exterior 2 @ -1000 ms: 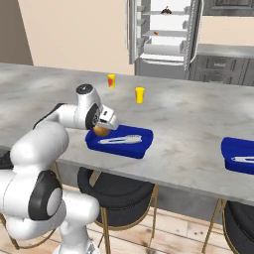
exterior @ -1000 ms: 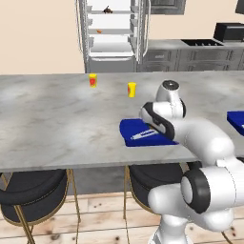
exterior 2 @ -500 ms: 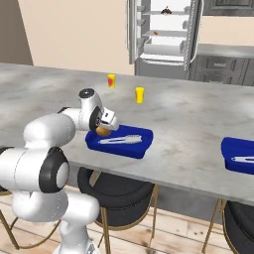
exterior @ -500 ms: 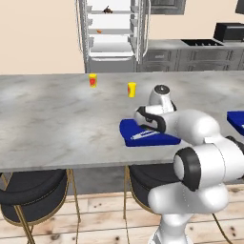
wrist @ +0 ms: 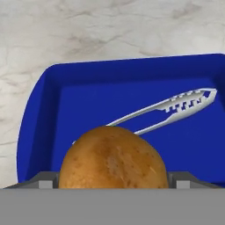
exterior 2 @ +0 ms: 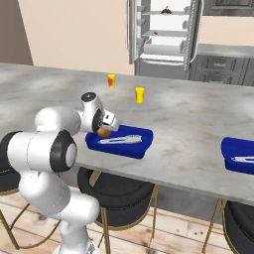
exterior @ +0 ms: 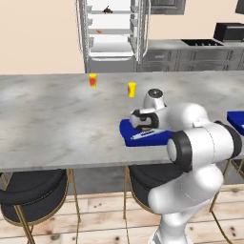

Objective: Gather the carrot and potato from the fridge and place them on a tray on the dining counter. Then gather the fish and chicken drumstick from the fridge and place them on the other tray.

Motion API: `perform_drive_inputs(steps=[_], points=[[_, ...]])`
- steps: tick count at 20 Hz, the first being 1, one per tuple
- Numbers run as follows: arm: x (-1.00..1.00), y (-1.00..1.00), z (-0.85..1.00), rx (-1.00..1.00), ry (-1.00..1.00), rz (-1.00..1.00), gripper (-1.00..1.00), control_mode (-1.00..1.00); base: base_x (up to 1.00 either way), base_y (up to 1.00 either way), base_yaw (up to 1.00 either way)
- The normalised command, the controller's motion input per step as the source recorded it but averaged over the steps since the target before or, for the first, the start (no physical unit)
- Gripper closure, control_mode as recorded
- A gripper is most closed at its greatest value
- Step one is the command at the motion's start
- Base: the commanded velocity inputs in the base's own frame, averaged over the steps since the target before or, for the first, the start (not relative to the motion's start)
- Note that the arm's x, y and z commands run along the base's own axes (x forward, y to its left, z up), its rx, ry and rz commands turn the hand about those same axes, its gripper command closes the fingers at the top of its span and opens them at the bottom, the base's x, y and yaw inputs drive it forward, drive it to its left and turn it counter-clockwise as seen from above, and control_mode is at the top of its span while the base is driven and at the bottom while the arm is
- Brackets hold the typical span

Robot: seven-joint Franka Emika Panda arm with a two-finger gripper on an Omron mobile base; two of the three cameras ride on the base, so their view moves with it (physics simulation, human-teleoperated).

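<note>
A rough, speckled matt potato over a glossy blue plastic tray holding pale tongs on veined marble counter.

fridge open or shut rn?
Open. The fridge doors stand swung aside behind the counter, leaving its lit white shelves exposed in both base views.

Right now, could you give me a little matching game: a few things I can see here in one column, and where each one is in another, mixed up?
Things:
1. potato
2. white tongs
3. yellow cup
4. second blue tray

Places:
A. lying flat inside the blue tray nearest the arm
B. standing on the counter, beyond that tray
D. between the fingers of the end effector, over the tray's near end
C. further along the counter, off to the arm's right

Pairs: 1-D, 2-A, 3-B, 4-C
</note>
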Motion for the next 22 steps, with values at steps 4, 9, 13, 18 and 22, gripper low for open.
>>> perform_drive_inputs(steps=[4,9,13,18,22], points=[[0.3,0.12,-0.29,0.0,0.0,0.02,1.0,-1.0,0.0,0.0,0.0],[0.23,0.1,-0.26,0.0,0.0,0.02,1.0,-1.0,0.0,0.0,0.0],[0.14,0.12,-0.27,0.0,0.0,0.02,1.0,-1.0,0.0,0.0,0.0],[0.1,0.09,-0.28,0.0,0.0,0.02,1.0,-1.0,0.0,0.0,0.0],[0.05,0.08,-0.26,0.0,0.0,0.02,1.0,-1.0,0.0,0.0,0.0]])
